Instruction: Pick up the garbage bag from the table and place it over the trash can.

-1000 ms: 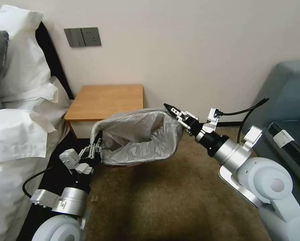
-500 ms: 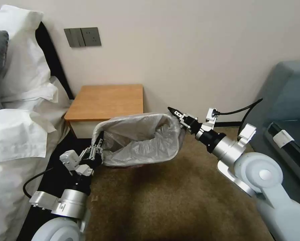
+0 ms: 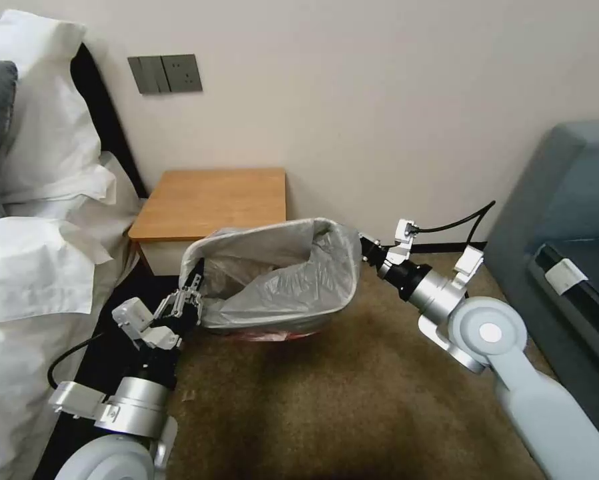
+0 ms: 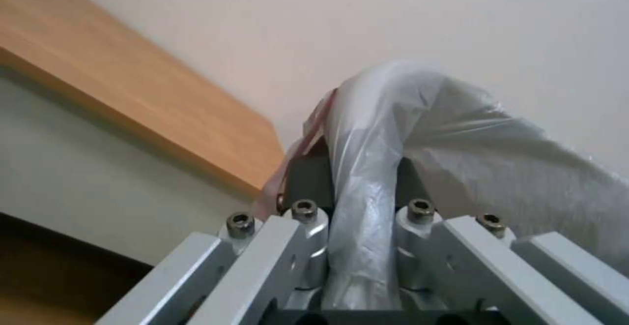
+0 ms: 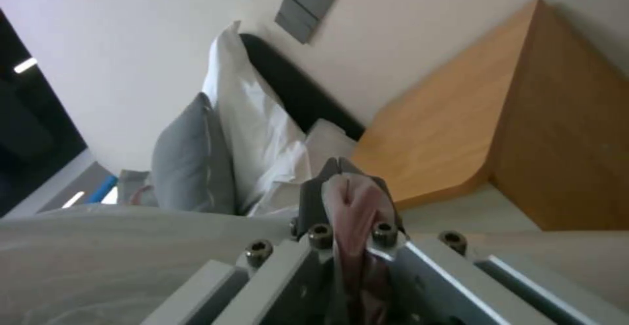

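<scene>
The garbage bag hangs stretched open between my two grippers, just in front of the table. Its pinkish-red edge hangs just below the rim. My left gripper is shut on the bag's left rim. In the left wrist view the grey plastic runs up between the left gripper's fingers. My right gripper is shut on the right rim. The right wrist view shows the pink edge pinched in the right gripper. The trash can is hidden under the bag.
A bed with white bedding lies close on the left, beside my left arm. A blue-grey sofa stands at the right. Brown carpet stretches toward me. A wall switch panel sits above the table.
Only the right gripper has come down with the bag still held open. The right gripper dropped and drew in toward the left; the bag's lower edge is still well above the carpet.
</scene>
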`<state>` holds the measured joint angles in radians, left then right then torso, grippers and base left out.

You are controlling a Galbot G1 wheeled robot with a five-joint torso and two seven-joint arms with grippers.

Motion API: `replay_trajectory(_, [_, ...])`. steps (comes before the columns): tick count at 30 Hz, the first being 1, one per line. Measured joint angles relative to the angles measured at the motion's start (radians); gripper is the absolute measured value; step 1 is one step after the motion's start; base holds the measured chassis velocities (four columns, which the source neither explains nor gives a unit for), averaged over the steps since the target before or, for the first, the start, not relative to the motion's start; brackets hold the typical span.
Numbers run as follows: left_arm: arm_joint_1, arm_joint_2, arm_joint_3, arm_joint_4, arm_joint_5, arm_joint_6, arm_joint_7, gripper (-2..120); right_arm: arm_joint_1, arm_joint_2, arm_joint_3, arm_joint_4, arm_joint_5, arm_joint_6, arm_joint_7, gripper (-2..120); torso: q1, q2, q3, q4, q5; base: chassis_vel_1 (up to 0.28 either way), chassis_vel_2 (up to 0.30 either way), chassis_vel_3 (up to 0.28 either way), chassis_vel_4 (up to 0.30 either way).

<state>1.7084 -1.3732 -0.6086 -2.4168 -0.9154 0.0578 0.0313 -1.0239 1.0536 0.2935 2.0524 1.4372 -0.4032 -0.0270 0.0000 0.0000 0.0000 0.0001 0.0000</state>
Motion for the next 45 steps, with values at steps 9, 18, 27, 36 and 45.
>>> replay_trajectory(9, [-0.040,-0.001,-0.004,0.029,-0.002,0.001,-0.035,8,-0.067,-0.040,0.057,0.026,-0.064,0.008,-0.009,34,0.000,0.000,0.000,-0.0002,0.0001,0.000,0.000,0.000,0.000])
replay_trajectory(18, [-0.065,-0.002,0.015,0.047,0.065,0.015,-0.103,8,-0.140,-0.090,0.142,0.072,-0.259,0.068,-0.036,65,0.000,0.000,0.000,-0.0003,0.0003,0.000,0.000,0.000,0.000])
replay_trajectory(27, [-0.053,0.032,0.031,0.051,0.272,0.026,-0.114,8,-0.016,-0.346,0.129,0.232,-0.409,0.140,-0.186,96,0.000,0.000,0.000,0.0000,-0.0002,0.000,0.000,0.000,0.000])
replay_trajectory(36, [-0.031,0.035,0.043,0.041,0.351,0.019,-0.106,8,0.332,-0.458,-0.334,0.303,-0.747,0.096,-0.294,67,0.000,0.000,0.000,0.0000,-0.0003,0.000,0.000,0.000,0.000])
replay_trajectory(45, [-0.009,0.030,0.052,0.032,0.429,-0.015,-0.068,8,0.621,-0.337,-0.664,0.226,-0.929,-0.062,-0.324,34,0.000,0.000,0.000,-0.0001,0.0000,0.000,0.000,0.000,0.000])
